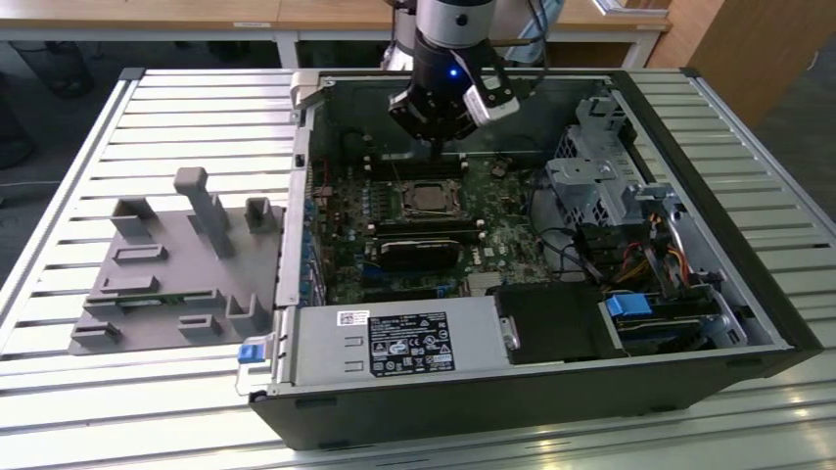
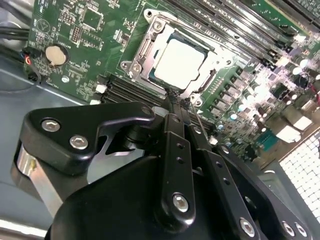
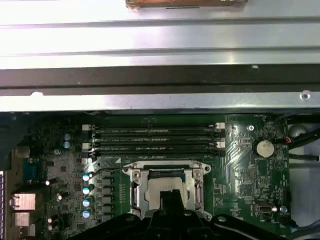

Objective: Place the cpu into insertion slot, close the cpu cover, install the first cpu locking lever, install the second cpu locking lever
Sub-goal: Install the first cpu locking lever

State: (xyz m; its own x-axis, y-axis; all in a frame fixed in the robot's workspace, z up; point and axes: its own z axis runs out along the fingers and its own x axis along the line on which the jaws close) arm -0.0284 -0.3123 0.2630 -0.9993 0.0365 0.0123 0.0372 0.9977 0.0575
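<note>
1. The pincer (image 2: 176,100) is built of black, matte links with silver screw heads. In the second wrist view its two narrow fingers (image 2: 172,130) run side by side and meet at the tips, with nothing between them.
2. The tips sit at the near edge of the insertion slot (image 2: 131,67), a square socket with a silvery metal rim set into the green circuit board (image 2: 85,30).
3. The cpu (image 2: 180,60) lies flat in that slot. Its dull, pale grey metal top is square with rounded corners.
4. The cpu cover (image 2: 146,50), a thin silvery frame, lies down around the cpu, whose top shows through the central window. I cannot tell whether the locking levers are latched.
5. In the second wrist view a round silver coin cell (image 2: 56,55) sits on the board, well apart from the slot.
6. In the first wrist view the long black memory slots (image 3: 155,140) run parallel just beside the slot.
7. In the exterior view the arm (image 1: 451,59) reaches down into the open black computer case (image 1: 523,411), over the far part of the board.
8. The case lies on its side on a table (image 1: 78,411) of pale ribbed metal slats. A boxy grey power supply (image 1: 392,343) is at the case's near edge.
9. A grey moulded fixture (image 1: 183,264) with upright posts and shallow pockets stands on the table, at the exterior view's left of the case.
</note>
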